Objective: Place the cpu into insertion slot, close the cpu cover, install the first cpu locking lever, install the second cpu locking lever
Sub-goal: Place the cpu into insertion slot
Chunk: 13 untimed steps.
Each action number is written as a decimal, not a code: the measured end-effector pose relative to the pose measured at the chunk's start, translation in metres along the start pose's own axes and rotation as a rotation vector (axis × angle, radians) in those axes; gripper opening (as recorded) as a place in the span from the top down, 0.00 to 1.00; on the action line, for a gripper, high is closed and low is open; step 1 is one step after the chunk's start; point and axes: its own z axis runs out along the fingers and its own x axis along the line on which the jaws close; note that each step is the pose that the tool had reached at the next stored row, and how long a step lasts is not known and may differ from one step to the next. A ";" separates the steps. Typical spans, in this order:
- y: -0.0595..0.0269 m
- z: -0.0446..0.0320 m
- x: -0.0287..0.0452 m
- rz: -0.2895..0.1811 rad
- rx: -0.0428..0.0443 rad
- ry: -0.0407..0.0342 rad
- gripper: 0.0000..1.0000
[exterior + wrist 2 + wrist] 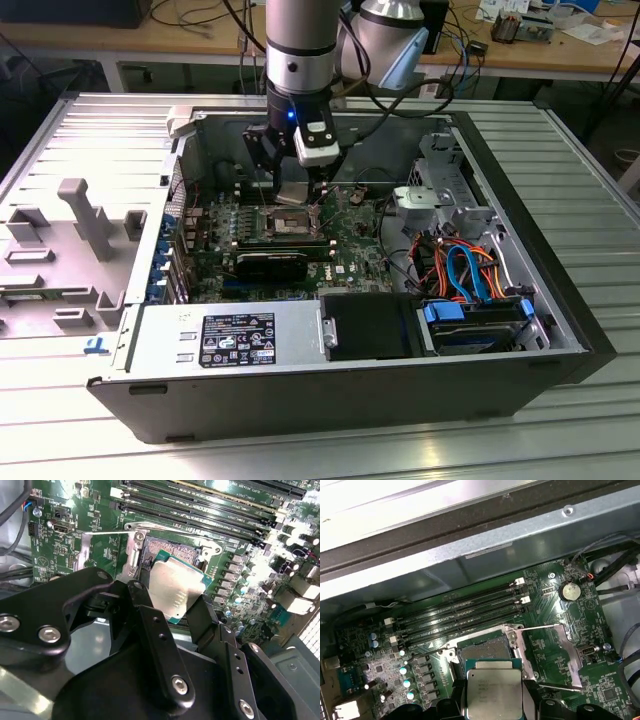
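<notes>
My gripper (pixel 292 188) is shut on the cpu (pixel 291 194), a flat silver-topped chip held by its edges just above the motherboard. In both wrist views the cpu (pixel 175 591) (pixel 493 689) hangs between the black fingers (pixel 144 605), partly over the insertion slot (pixel 172 550) (pixel 485 649), whose dark centre shows beyond the chip. The cpu cover (pixel 568 652) (pixel 86 547) is flipped open beside the slot. Two thin wire locking levers (pixel 540 627) stand raised next to it.
The green motherboard (pixel 350 240) lies inside an open computer case (pixel 300 390) on a slatted metal table. Long black memory slots (pixel 465 610) run next to the socket. A black card (pixel 270 265), drive bays and orange and blue cables (pixel 465 275) crowd the exterior view's right.
</notes>
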 end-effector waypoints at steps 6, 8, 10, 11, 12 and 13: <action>0.0000 0.0006 0.0000 0.085 0.0009 -0.0006 0.46; -0.0001 0.0006 0.0000 0.096 0.0009 -0.0006 0.46; -0.0001 0.0006 0.0000 0.107 0.0007 -0.0006 0.46; -0.0001 0.0006 0.0000 0.115 0.0007 -0.0006 0.46; -0.0001 0.0007 0.0000 0.125 0.0005 -0.0006 0.46; -0.0001 0.0007 0.0000 0.135 0.0005 -0.0006 0.46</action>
